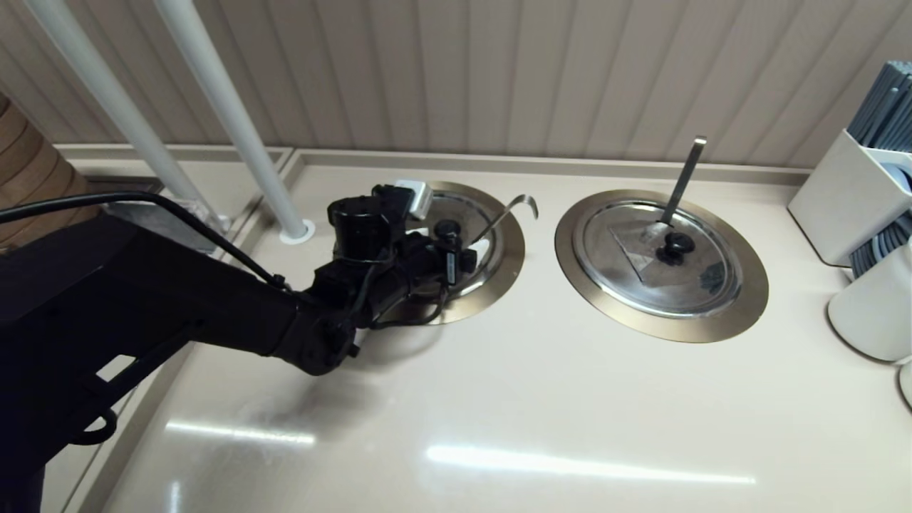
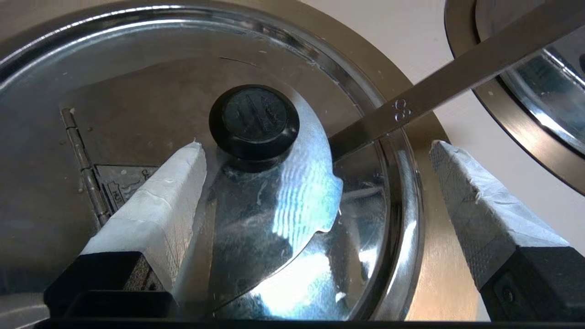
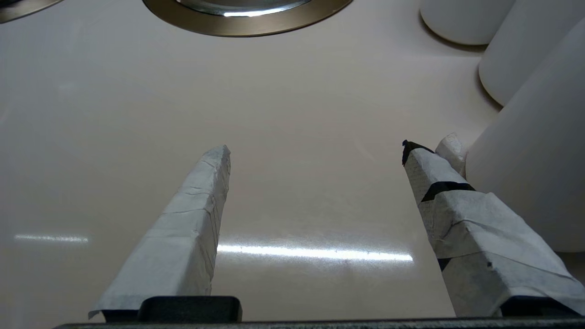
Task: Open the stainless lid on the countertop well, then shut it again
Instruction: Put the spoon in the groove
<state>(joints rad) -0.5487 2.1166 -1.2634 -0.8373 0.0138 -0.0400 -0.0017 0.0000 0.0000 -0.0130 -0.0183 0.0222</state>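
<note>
The stainless lid (image 1: 474, 211) (image 2: 292, 237) lies shut in the countertop well, framed by a bronze-coloured ring (image 1: 507, 265) (image 2: 441, 260). Its black centre knob (image 1: 447, 229) (image 2: 254, 119) stands free. A hook-ended ladle handle (image 1: 514, 204) (image 2: 438, 87) passes out through the lid's edge. My left gripper (image 1: 456, 258) (image 2: 316, 145) hovers open just above the lid, short of the knob; one finger is beside the knob, the other over the ring. My right gripper (image 3: 315, 147) is open over bare countertop, outside the head view.
The twin lid (image 1: 659, 267) with its triangle label sits in the right-hand ring (image 1: 748, 288), its straight ladle handle (image 1: 682, 178) sticking up. White containers (image 1: 866, 313) (image 3: 525, 160) stand at the right, close to my right gripper. Two white poles (image 1: 235, 121) rise at the back left.
</note>
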